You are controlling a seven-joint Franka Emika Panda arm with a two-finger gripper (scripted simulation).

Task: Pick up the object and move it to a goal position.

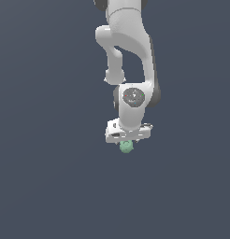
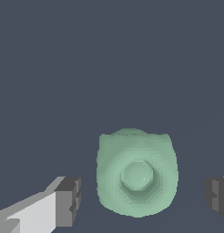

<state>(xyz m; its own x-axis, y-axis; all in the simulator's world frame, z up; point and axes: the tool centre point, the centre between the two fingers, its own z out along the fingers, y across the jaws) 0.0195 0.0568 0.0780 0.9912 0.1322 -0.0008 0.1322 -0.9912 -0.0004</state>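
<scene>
The object [image 2: 136,173] is a pale mint-green lumpy blob with a ringed top. In the wrist view it lies between my two dark fingertips [image 2: 68,200], with a gap on each side. My gripper [image 2: 143,198] is open around it and touches it on neither side. In the exterior view the object [image 1: 126,146] peeks out just under the white gripper [image 1: 127,140], whose fingers are mostly hidden by the hand.
The flat dark grey-blue floor [image 1: 51,186] fills both views. The white arm [image 1: 128,51] comes down from the top of the exterior view.
</scene>
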